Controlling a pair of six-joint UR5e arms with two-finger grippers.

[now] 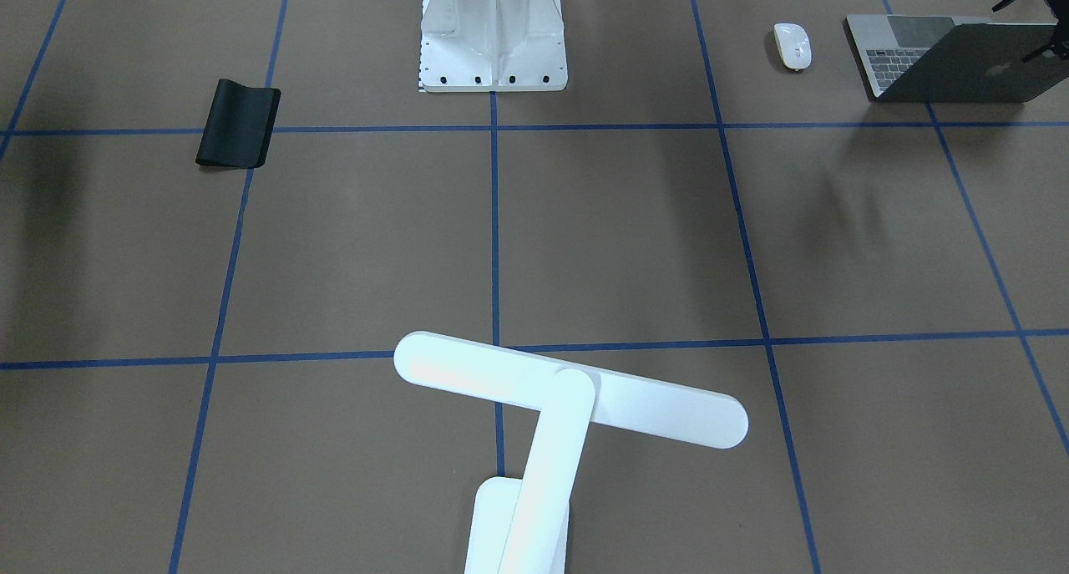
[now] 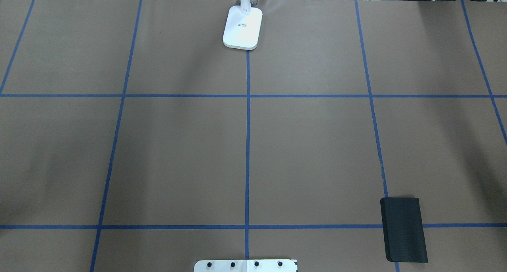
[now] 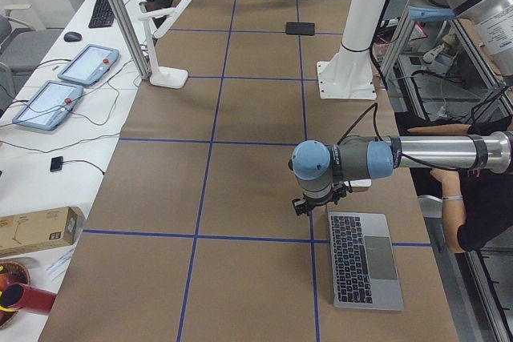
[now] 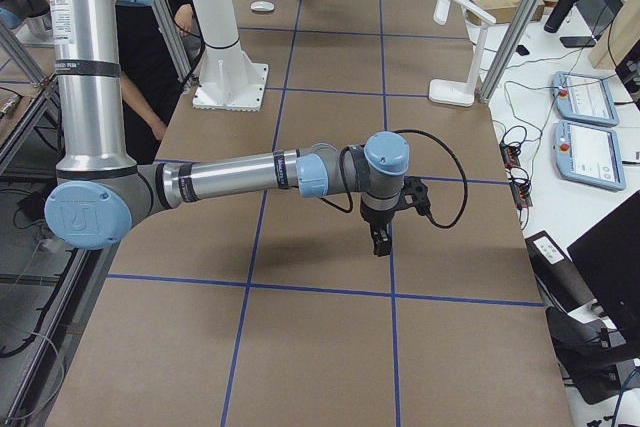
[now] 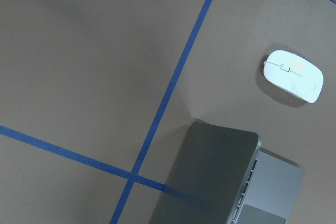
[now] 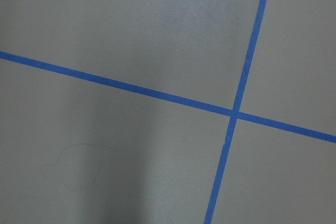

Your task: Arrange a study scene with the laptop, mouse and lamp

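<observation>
Arms are both stretching out low and nearly level over the brown table [image 2: 178,153], each with its wrist bending down. The left gripper [image 3: 309,206] is hanging at the far, raised edge of the open laptop [image 3: 365,266]. Whether it is touching the lid, I cannot tell, but its jaws are standing wide. The right gripper [image 4: 380,244] is pointing straight down above bare paper beside a blue tape line [image 4: 388,197], holding nothing that is showing, and its jaws are likewise standing wide. A faint logo [image 1: 994,70] is showing on the grey lid. Small print on the lamp [image 2: 242,26] base is showing as a label [image 2: 242,25] too tiny to read. The laptop is sitting near the robot's edge on its left side, with the white mouse [image 1: 792,46] lying just beside it, toward the white pedestal [image 1: 493,31] — both right below the left wrist camera. The lamp is standing at the far edge on the centre line, well apart from both grippers. A black mouse pad [image 2: 404,229] is lying on the robot's right side.
</observation>
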